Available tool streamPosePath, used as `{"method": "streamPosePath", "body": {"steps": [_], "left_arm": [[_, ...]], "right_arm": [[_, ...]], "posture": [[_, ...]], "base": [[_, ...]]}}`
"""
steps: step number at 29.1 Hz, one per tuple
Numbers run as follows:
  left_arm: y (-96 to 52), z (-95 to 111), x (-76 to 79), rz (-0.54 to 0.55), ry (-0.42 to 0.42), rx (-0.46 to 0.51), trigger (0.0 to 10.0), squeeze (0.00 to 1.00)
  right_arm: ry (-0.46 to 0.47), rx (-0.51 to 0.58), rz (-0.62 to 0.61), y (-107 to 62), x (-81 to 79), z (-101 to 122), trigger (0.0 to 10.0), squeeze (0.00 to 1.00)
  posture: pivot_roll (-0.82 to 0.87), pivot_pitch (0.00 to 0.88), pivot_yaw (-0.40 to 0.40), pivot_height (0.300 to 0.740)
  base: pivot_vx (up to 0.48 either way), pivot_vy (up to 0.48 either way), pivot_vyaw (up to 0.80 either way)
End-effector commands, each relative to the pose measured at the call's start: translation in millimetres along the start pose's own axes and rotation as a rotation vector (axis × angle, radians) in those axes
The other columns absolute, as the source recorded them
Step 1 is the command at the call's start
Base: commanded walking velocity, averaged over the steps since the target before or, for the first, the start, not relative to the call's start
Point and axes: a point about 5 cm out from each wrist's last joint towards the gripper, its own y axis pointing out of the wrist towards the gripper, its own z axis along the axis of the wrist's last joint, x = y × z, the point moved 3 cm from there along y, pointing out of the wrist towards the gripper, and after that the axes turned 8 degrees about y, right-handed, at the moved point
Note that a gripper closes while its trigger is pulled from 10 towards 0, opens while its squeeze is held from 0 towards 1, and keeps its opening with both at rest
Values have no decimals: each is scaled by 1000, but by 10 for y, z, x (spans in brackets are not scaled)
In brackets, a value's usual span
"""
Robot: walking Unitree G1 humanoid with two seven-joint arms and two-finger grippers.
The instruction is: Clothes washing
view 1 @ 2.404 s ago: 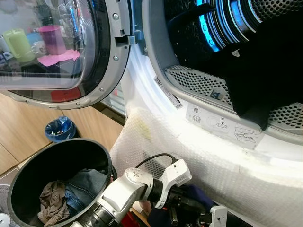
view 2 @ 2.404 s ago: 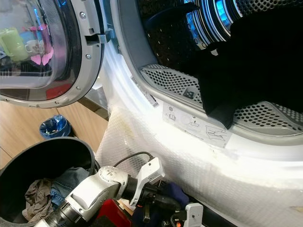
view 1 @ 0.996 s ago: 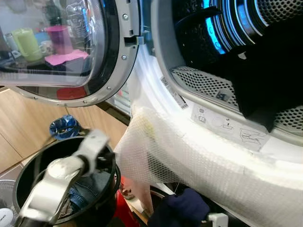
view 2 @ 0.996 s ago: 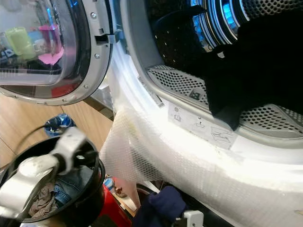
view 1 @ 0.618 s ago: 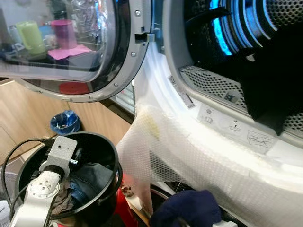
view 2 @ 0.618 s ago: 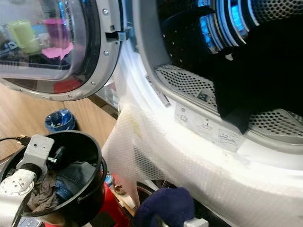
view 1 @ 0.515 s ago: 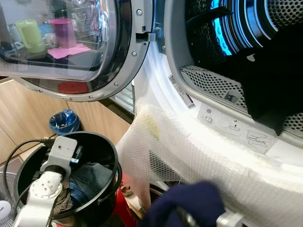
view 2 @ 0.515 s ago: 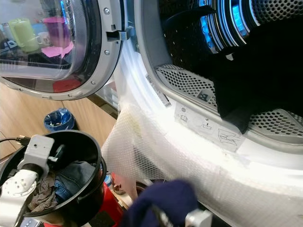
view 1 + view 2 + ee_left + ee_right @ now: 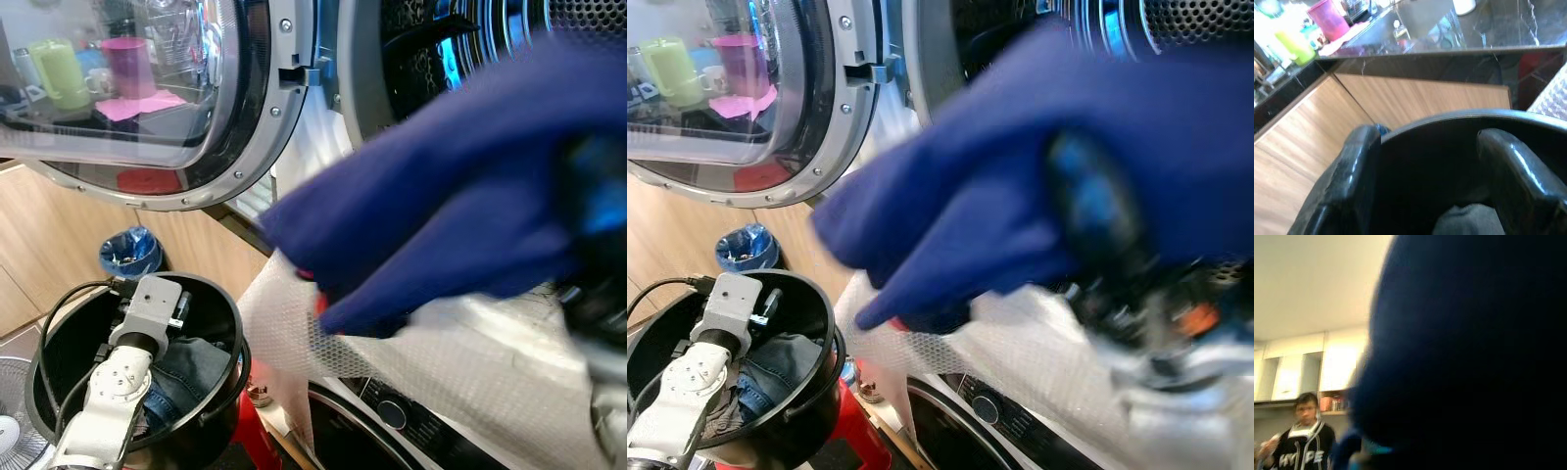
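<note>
While the right gripper [image 9: 1107,245] is raised in front of the washing machine's open drum [image 9: 411,39], a navy blue garment [image 9: 441,206] drapes over it and hides the jaws, so I cannot tell whether they are clenched on the cloth or released (the blur makes it worse). The garment hangs before the drum mouth, above the bubble wrap [image 9: 431,362] that covers the machine's front. The left gripper [image 9: 152,304] reaches into the black bucket [image 9: 230,338] beside the machine, its jaws spread apart with nothing between them, poised above jeans [image 9: 181,362] and what looks like a grey-brown cloth [image 9: 1464,220]. The round glass door [image 9: 147,98] stands swung open. A person [image 9: 1303,440] shows in the right wrist view.
</note>
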Motion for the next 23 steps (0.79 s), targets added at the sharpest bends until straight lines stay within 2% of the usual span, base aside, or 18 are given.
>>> {"method": "streamPosePath", "body": {"steps": [1, 4, 6, 7, 10, 11, 12, 13, 14, 15, 17, 18, 19, 20, 21, 23], "left_arm": [[12, -1, 40, -1, 6, 3, 10000, 0], [23, -3, 78, -7, 1, 2, 10000, 0], [34, 0, 113, -13, -3, 2, 10000, 0], [39, 1, 127, -14, -4, 3, 10000, 0], [44, -8, 168, -17, -15, 1, 10000, 0], [39, -17, 193, -19, -20, -3, 10000, 0], [36, -22, 203, -20, -21, -5, 10000, 0], [33, -31, 221, -20, -26, -11, 10000, 0], [33, -31, 221, -20, -26, -11, 10000, 0], [26, -34, 248, -23, -33, -13, 10000, 0], [16, -32, 277, -28, -36, -10, 10000, 0], [16, -32, 277, -28, -36, -10, 10000, 0], [16, -31, 289, -27, -38, -10, 10000, 0], [16, -31, 289, -27, -38, -10, 10000, 0], [14, -29, 297, -26, -41, -9, 10000, 0], [14, -31, 292, -24, -42, -9, 10000, 0]], "right_arm": [[-15, 24, -23, 59, 138, 136, 0, 0], [-48, 53, -51, 240, 391, 300, 0, 0], [-66, 57, -91, 424, 674, 402, 0, 0], [-69, 51, -104, 487, 765, 431, 0, 0], [-104, -51, -194, 669, 1192, 387, 0, 0], [-133, -105, -261, 738, 1418, 346, 0, 0], [-150, -128, -282, 763, 1495, 329, 0, 0], [-194, -177, -342, 803, 1664, 299, 0, 0], [-194, -177, -342, 803, 1664, 299, 0, 0], [-236, -199, -462, 841, 1889, 338, 0, 0], [-299, -191, -709, 820, 2155, 505, 0, 0], [-299, -191, -709, 820, 2155, 505, 0, 0], [-376, -179, -875, 722, 2272, 666, 0, 0], [-376, -179, -875, 722, 2272, 666, 0, 0], [-465, -120, -1039, 591, 2337, 922, 0, 0], [-607, -71, -1217, 410, 2355, 1223, 0, 0]], "posture": [[133, 76, -36, 740], [122, 70, -38, 740], [120, 66, -43, 740], [120, 62, -47, 740], [126, 52, -59, 740], [127, 50, -61, 740], [127, 50, -61, 740], [130, 45, -64, 740], [130, 45, -64, 740], [131, 45, -67, 740], [129, 42, -69, 740], [129, 42, -69, 740], [133, 40, -74, 740], [133, 40, -74, 740], [137, 38, -83, 740], [140, 36, -86, 740]], "base": [[0, 0, 0], [0, 0, 0], [0, 0, 0], [0, 0, 0], [0, 0, 0], [0, 0, 0], [0, 0, 0], [0, 0, 0], [0, 0, 0], [0, 0, 0], [0, 0, 0], [0, 0, 0], [0, 0, 0], [0, 0, 0], [0, 0, 0], [0, 0, 0]]}}
